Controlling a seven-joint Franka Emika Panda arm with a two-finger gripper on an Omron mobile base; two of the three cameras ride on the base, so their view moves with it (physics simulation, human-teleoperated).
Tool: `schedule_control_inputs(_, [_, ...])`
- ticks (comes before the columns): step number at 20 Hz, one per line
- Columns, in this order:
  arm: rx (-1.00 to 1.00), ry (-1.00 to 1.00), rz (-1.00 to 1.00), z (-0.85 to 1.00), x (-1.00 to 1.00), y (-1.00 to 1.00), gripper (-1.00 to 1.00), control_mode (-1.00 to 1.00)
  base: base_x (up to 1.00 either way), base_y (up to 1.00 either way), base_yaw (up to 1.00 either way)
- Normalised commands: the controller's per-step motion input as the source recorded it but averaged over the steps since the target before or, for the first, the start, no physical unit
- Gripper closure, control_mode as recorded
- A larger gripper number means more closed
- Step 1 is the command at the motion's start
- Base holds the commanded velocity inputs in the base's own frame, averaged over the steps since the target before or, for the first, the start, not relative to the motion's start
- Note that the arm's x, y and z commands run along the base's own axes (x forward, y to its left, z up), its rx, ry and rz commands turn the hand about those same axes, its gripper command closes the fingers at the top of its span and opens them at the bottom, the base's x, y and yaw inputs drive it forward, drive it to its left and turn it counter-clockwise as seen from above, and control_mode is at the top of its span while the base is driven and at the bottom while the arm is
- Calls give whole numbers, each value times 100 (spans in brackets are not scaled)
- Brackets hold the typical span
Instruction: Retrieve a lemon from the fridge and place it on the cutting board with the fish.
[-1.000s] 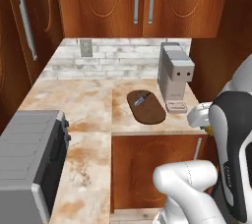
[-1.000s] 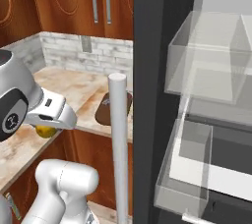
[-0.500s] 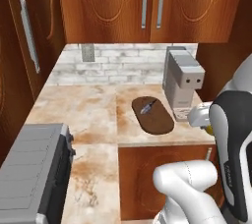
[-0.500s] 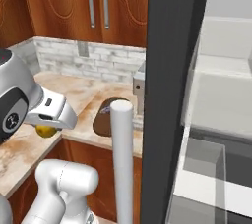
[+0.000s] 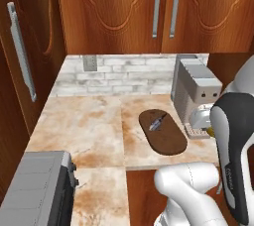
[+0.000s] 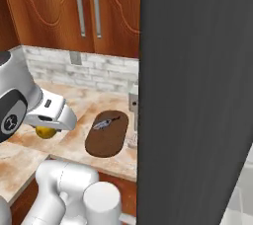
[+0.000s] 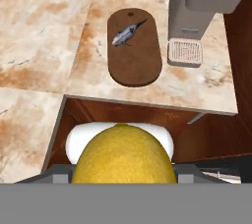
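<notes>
Lemon [image 7: 124, 154] is gripped in the end effector [image 6: 45, 129], held short of the board [image 7: 134, 46] where fish [image 7: 126, 33] is laid.

The lemon [image 7: 124, 154], round and yellow, sits clamped between the gripper's [image 7: 123, 171] fingers, well short of the cutting board [image 7: 134, 47]. That dark brown oval board lies flat. The fish [image 7: 126, 33], slim and silvery-grey, lies aslant on the board's far half. The fridge [image 6: 197, 95] door stands dark grey beside the board.
</notes>
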Motion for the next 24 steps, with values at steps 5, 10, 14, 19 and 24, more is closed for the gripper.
schedule_control_inputs(5, [0, 0, 0, 0, 0, 0, 100, 100, 33, 0, 0])
schedule_control_inputs(10, [0, 0, 0, 0, 0, 0, 100, 100, 0, 0, 0])
schedule_control_inputs(14, [0, 0, 0, 0, 0, 0, 100, 100, 0, 0, 0])
schedule_control_inputs(19, [0, 0, 0, -7, 11, 0, 100, -100, 0, 0, 0])
schedule_control_inputs(24, [0, 4, 0, -40, 42, 0, 100, -100, 0, 0, 0])
